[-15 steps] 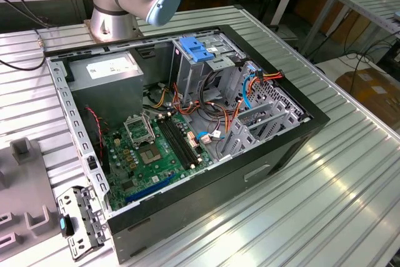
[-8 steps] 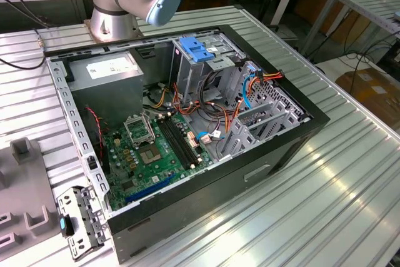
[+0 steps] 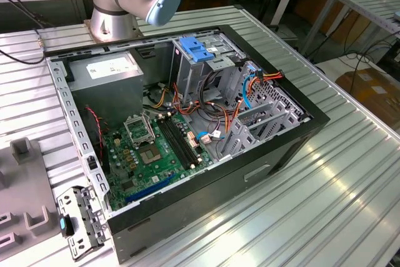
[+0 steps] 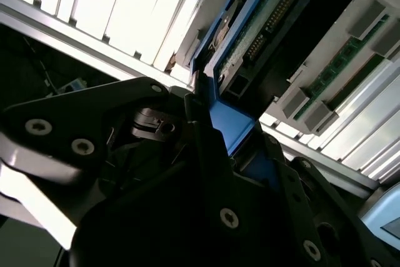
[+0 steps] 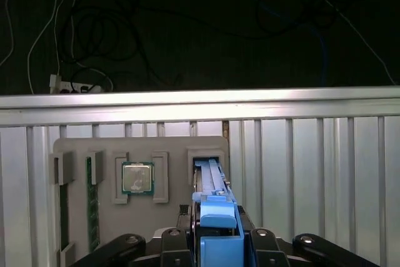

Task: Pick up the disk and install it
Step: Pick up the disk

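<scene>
Gripper (image 5: pixel 215 234) looks to me clamped on the disk (image 5: pixel 209 182), its blue rail between the black fingers. Just beyond them, the disk stands edgewise in a grey tray (image 5: pixel 75 148) slot. A processor (image 5: pixel 137 177) lies beside it.

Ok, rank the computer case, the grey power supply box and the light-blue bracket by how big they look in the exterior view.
1. computer case
2. grey power supply box
3. light-blue bracket, clearly the smallest
</scene>
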Tool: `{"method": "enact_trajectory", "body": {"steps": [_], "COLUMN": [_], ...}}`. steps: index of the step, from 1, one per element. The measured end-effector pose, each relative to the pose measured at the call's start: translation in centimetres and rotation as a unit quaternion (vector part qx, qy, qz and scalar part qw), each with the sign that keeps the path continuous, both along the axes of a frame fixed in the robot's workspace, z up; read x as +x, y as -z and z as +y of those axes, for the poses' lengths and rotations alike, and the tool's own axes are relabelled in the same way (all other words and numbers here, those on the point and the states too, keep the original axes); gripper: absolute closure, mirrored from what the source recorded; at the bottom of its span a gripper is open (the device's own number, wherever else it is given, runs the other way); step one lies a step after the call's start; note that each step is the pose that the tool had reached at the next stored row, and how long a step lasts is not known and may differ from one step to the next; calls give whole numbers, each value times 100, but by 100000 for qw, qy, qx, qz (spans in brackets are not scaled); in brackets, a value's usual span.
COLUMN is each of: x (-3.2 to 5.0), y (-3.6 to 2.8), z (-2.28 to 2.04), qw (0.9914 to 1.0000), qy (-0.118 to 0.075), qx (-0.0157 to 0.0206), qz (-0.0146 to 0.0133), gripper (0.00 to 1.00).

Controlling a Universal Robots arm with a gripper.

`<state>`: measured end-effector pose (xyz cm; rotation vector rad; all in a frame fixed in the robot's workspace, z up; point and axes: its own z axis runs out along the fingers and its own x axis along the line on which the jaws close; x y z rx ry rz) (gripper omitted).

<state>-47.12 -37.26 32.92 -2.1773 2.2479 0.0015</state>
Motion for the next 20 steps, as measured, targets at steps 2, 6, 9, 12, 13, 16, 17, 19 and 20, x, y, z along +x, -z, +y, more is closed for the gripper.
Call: {"method": "enact_trajectory", "body": {"steps": [2,6,9,12,13,16,17,19,20], "x": [0,0,0,0,0,0,0,0,0], "y": [-88,-230,-341,-399,-399,-402,-402,-402,-402], "z": [0,0,0,0,0,0,0,0,0], "qw": [100000,100000,100000,100000,100000,100000,100000,100000,100000], "qy": [1,-2,1,0,1,1,-1,0,3], "qx": [-34,-67,-104,-107,-104,-112,-109,-111,-110], "qz": [-3,-3,-1,-10,-13,2,-1,0,-1], "gripper": [63,63,63,63,63,63,63,63,63]}}
